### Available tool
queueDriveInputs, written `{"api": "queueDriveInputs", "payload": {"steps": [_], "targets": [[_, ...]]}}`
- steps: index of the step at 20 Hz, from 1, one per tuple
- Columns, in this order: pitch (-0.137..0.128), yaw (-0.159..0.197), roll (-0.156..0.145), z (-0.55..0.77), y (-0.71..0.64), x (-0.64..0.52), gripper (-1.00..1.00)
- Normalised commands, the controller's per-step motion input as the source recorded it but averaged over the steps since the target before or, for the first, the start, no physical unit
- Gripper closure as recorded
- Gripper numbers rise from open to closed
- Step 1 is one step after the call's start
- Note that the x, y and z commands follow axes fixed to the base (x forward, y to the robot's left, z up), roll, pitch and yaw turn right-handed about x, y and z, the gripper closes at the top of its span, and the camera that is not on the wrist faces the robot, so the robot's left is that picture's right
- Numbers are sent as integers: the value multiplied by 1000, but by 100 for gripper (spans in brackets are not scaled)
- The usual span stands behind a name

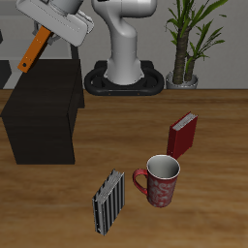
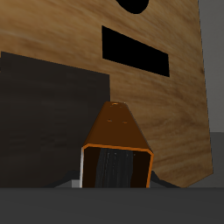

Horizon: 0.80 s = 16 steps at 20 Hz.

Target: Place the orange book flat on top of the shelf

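Pinching the orange book (image 1: 35, 50), your claw (image 1: 46, 32) is hanging at about ten o'clock in the overhead view, up above the back part of the shelf (image 1: 41, 111). You are carrying the book tilted, its free end dipping down and away from the arm, and it is well clear of the black top. In the wrist view the orange book (image 2: 116, 140) is running straight out from between the jaws, with the shelf (image 2: 48, 109) lying under and beside it.

You are mid-carry, I judge, with the setting-down not yet begun. To do it well, level the wrist first so the broad cover is facing the top, then lower slowly over the middle of that surface, not its edge. Release only once the cover is resting flat, or it may slide off.

Moving rightward, the striped book (image 1: 108, 201) at six o'clock, the mug (image 1: 160, 180) and the red book (image 1: 183, 134) are all standing well apart from your path.
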Motion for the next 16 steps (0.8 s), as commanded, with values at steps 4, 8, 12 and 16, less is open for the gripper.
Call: {"api": "queueDriveInputs", "payload": {"steps": [4, 8, 12, 16], "targets": [[-41, 30, -141, -69, -279, 73, 100], [-1, 30, -105, -342, 57, 190, 100], [45, -1, 20, -308, 148, 198, 100], [-1, -14, 32, -62, 237, 68, 100]]}}
